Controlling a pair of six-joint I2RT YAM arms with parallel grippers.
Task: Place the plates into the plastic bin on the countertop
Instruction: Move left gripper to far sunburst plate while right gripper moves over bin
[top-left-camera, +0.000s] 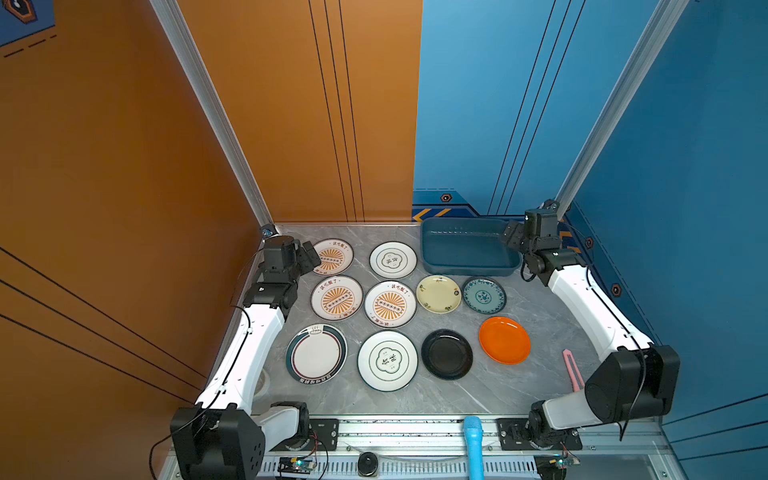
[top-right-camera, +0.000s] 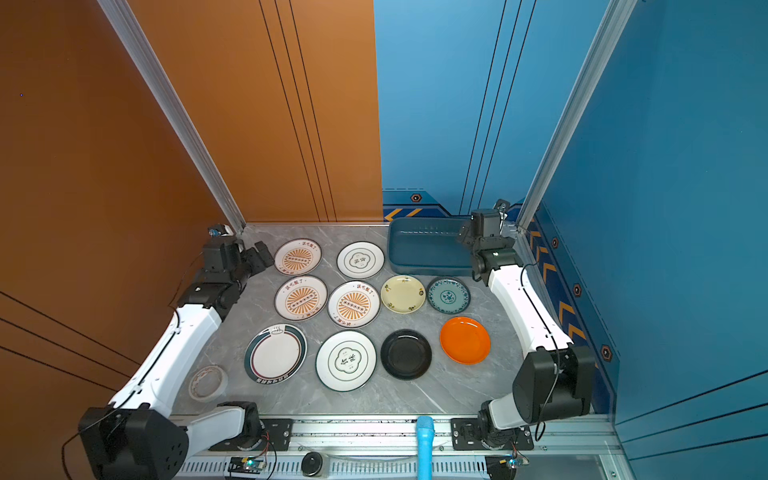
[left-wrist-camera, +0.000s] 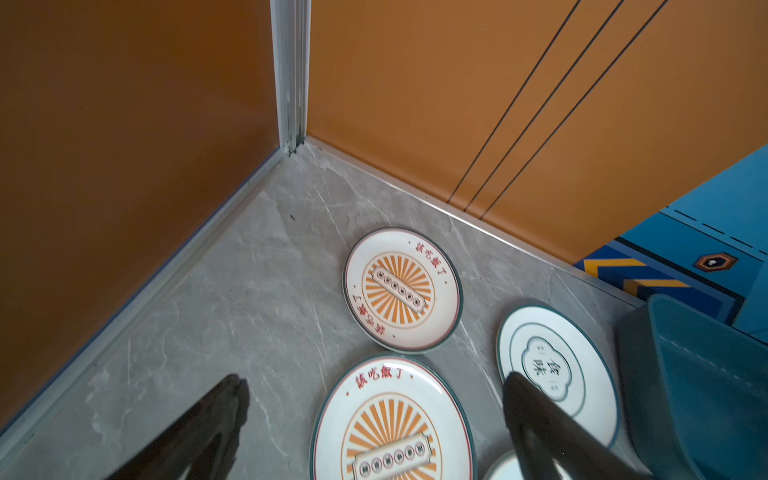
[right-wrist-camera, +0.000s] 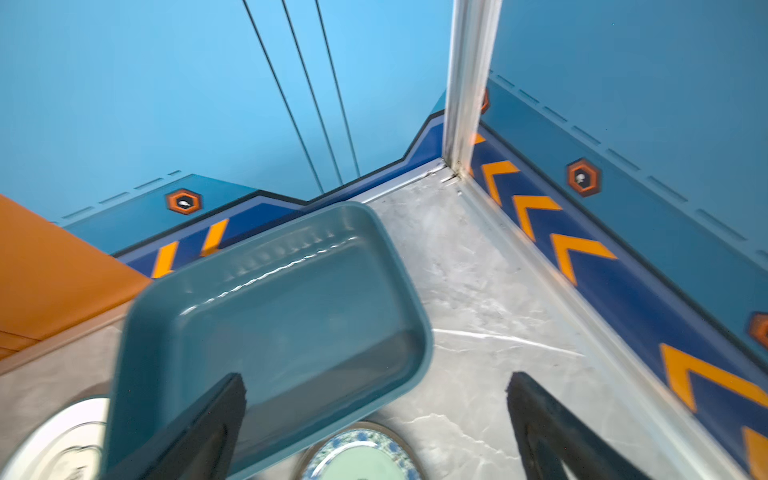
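Pale round tape roll (top-right-camera: 207, 383) shows whole in a top view only. We find the teal rectangular plastic bin (top-left-camera: 465, 266) far right on the grey marble countertop (top-left-camera: 540, 316), long axis left-right, behind round plates (top-left-camera: 387, 360). Jaws stand apart on left gripper (left-wrist-camera: 374, 382) and right gripper (right-wrist-camera: 376, 380).

The rectangular dark teal plastic bin (top-left-camera: 469, 266) stands at the back right of the grey marble-patterned countertop (top-left-camera: 457, 399). Left of it lie a round white green-emblem plate (top-left-camera: 392, 260), then a round white orange-sunburst plate (top-left-camera: 332, 257). In front of the bin lie a cream plate (top-left-camera: 438, 294) and a teal-patterned plate (top-left-camera: 484, 295), with a second sunburst plate (top-left-camera: 390, 304) and a third sunburst plate (top-left-camera: 336, 298) to their left. Front row, left to right: dark-rimmed white plate (top-left-camera: 316, 353), second green-emblem plate (top-left-camera: 387, 360), black plate (top-left-camera: 446, 354), orange plate (top-left-camera: 504, 340).
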